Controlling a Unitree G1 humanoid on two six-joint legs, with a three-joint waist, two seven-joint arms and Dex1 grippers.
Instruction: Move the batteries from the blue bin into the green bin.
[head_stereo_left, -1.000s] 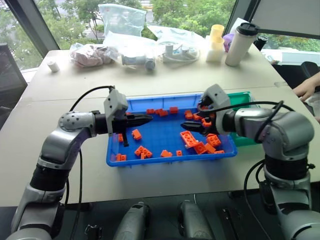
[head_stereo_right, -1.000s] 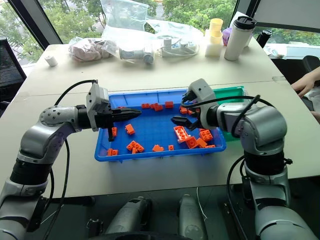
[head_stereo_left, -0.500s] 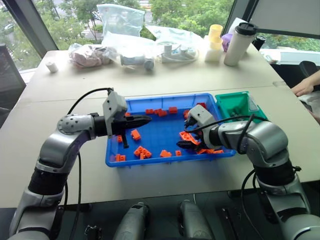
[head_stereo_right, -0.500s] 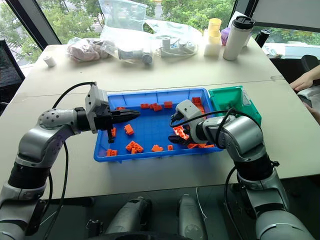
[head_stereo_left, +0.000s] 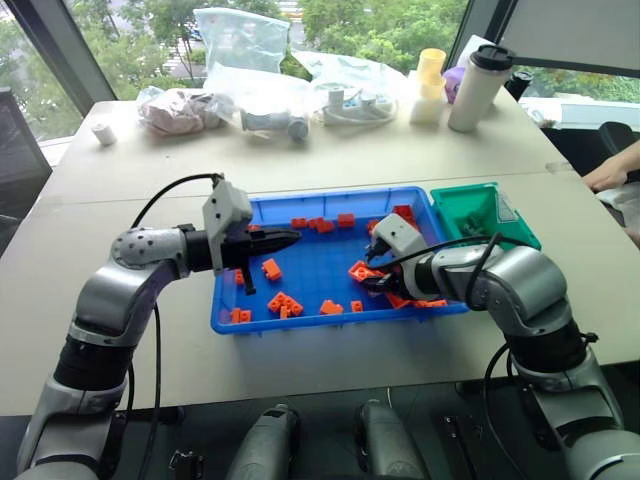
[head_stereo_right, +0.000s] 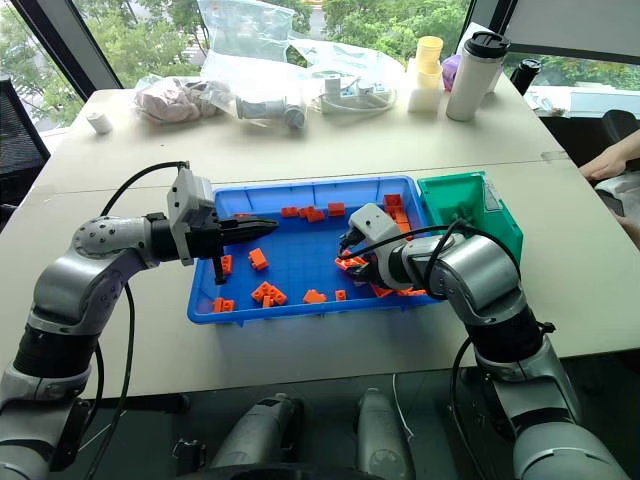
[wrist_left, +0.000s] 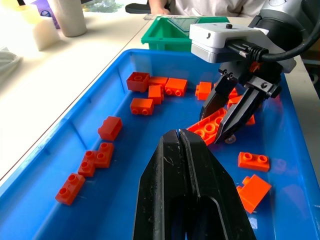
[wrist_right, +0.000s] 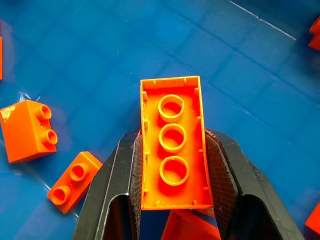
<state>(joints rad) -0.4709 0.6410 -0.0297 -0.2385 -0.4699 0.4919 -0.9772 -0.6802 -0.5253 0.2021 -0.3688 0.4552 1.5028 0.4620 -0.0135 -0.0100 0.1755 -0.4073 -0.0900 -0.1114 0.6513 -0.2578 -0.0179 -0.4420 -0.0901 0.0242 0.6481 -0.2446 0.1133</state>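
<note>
Right gripper (wrist_right: 172, 165) pinched a long orange brick (wrist_right: 172, 142) between both black fingers, hollow underside facing the wrist camera, low over the right part of the blue bin (head_stereo_left: 300, 325). Left gripper (wrist_left: 179, 137) had its fingers pressed together, holding nothing, hovering level over the bin's left part and pointing right toward the other gripper.

Table (head_stereo_left: 330, 165) was beige and wide, with a seam running left to right just beyond the bins. The blue bin sat at the near middle of it, long side left to right. The green bin (head_stereo_left: 470, 205) stood touching or just beside the blue bin's far-right corner; couldn't tell what lay inside it.

Far side of the table held clear plastic bags (head_stereo_left: 245, 45), a tall white tumbler with a dark lid (head_stereo_left: 478, 90) at the far right, a yellow and white stack (head_stereo_left: 431, 85) just left of it, and a small white cylinder (head_stereo_left: 105, 133) at the far left. A person's hand (head_stereo_left: 608, 175) rested at the right table edge.

Small orange bricks (head_stereo_left: 285, 303) lay scattered over the blue bin floor: a row along the far wall, a few at the near left, a heap on the right under the right gripper. Batteries: couldn't pick any out among the bricks; a small pale glint beside the right fingertips in the left wrist view was too small to call.
</note>
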